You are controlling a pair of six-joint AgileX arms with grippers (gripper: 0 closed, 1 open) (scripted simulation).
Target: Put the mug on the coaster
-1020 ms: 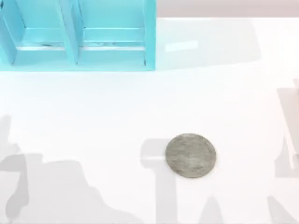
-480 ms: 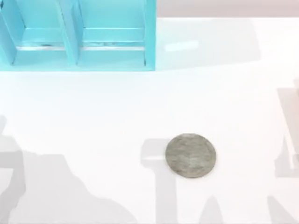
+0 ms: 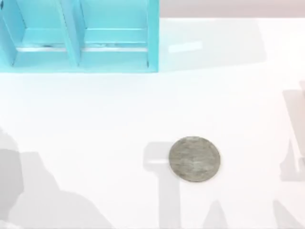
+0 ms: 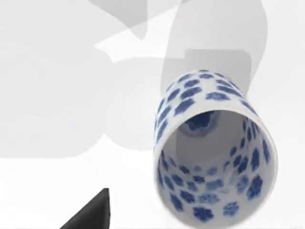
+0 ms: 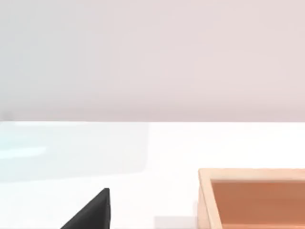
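The mug (image 4: 215, 148) is white with blue blotches inside and out; both jaws' state I cannot tell.

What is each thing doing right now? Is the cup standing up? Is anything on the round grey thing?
mug: standing upright on the white table, nothing inside, not held.
coaster: lying flat on the table, nothing on top of it.
blue shelf: at the table's far left, its two compartments bare.
wooden box: open on top, sitting on the table.
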